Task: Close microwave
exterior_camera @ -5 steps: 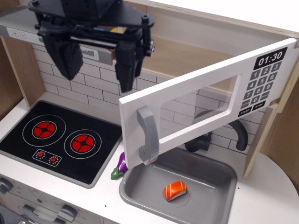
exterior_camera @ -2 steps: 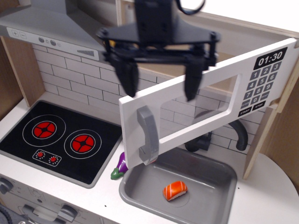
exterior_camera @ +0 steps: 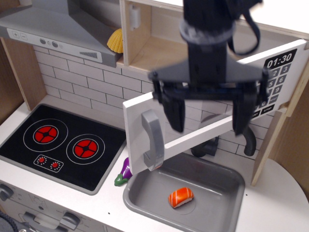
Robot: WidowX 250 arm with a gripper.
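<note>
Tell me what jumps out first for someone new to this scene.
The black claw hangs open, fingers spread, in front of the microwave door, which stands wide open over the grey sink. An orange sushi piece lies in the sink, and two red burners glow on the black stovetop at left.

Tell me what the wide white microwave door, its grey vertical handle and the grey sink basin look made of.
The wide white microwave door: probably painted wood; matte, thick flat edge. Its grey vertical handle: likely moulded plastic; rounded, smooth, slight sheen. The grey sink basin: plastic or painted metal; uniform matte grey, rounded corners. Cannot tell which.
</note>
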